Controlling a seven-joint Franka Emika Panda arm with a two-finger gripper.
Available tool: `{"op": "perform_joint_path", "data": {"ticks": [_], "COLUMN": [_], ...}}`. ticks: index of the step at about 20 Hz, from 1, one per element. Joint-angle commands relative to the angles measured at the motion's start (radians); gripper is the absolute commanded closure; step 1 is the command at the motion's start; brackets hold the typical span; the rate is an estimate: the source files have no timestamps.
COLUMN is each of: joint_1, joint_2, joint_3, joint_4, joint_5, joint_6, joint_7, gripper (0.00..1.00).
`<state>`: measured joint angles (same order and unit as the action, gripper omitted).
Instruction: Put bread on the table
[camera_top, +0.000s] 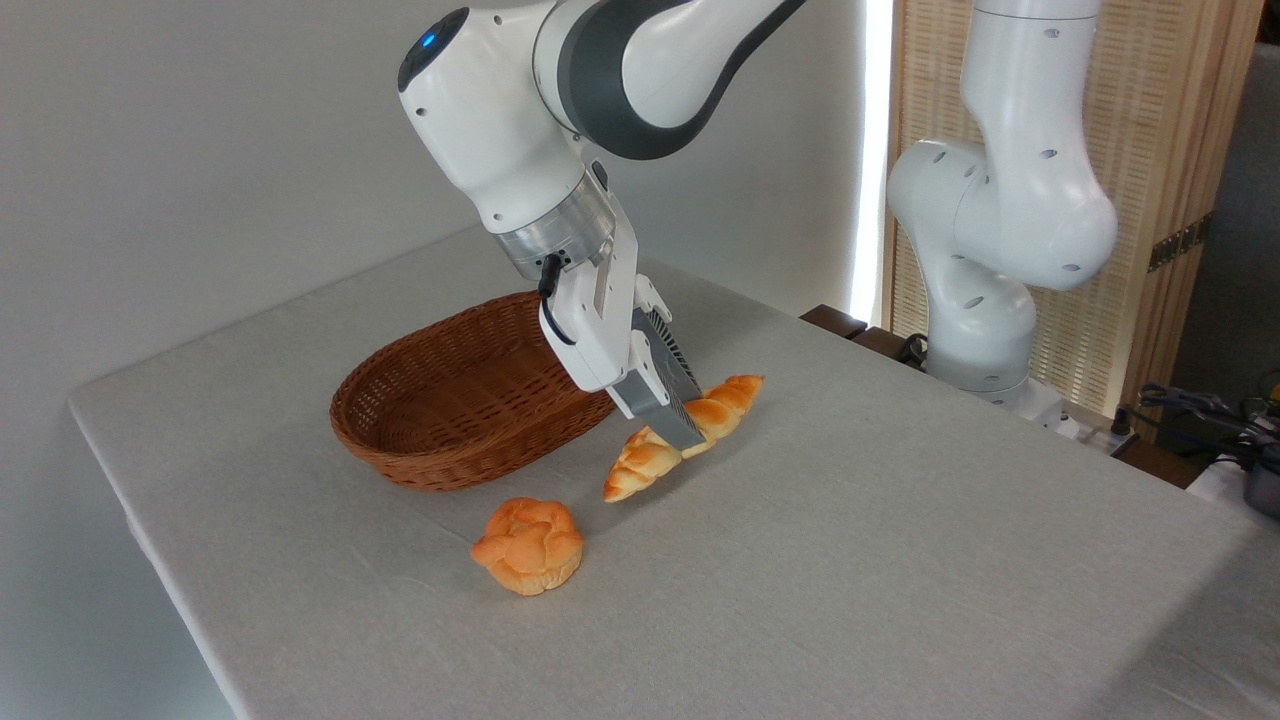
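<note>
The bread (650, 462), a long braided golden-orange loaf, lies slantwise just right of the wicker basket, its lower left end down at the table (900, 560). My gripper (682, 432) reaches down from the upper left and its grey fingers (668, 400) are opening around the middle of the loaf. The near finger hides the loaf's middle. Whether the upper right end rests on the cloth or hangs slightly above it I cannot tell.
A brown oval wicker basket (450, 400) stands left of the loaf, nothing visible inside. A small round knotted bun (528, 545) sits on the cloth in front. The arm's white base (990, 300) rises at the table's far right edge.
</note>
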<state>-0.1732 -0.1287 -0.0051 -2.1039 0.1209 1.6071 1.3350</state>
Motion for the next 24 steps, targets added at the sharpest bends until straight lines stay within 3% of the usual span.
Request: {"op": "perform_joint_path", "data": {"ticks": [1, 4, 9, 12, 15, 21, 24], "joint_1": [-0.009, -0.009, -0.005, 0.032, 0.072, 0.096, 0.104], "joint_2": [-0.003, -0.003, -0.011, -0.014, -0.017, -0.009, -0.003], "joint_3": [0.014, 0.014, 0.016, 0.017, 0.017, 0.043, 0.045], "joint_4": [-0.013, -0.011, 0.01, 0.086, 0.177, 0.309, 0.354], "joint_5": [0.006, 0.005, -0.001, -0.062, -0.128, -0.145, -0.152], "joint_6": [0.02, 0.024, 0.024, 0.011, 0.011, 0.013, 0.013], "joint_7": [0.024, 0.023, 0.021, 0.009, -0.147, -0.371, -0.395], "gripper": [0.1, 0.01, 0.0, 0.0, 0.0, 0.0, 0.0]}}
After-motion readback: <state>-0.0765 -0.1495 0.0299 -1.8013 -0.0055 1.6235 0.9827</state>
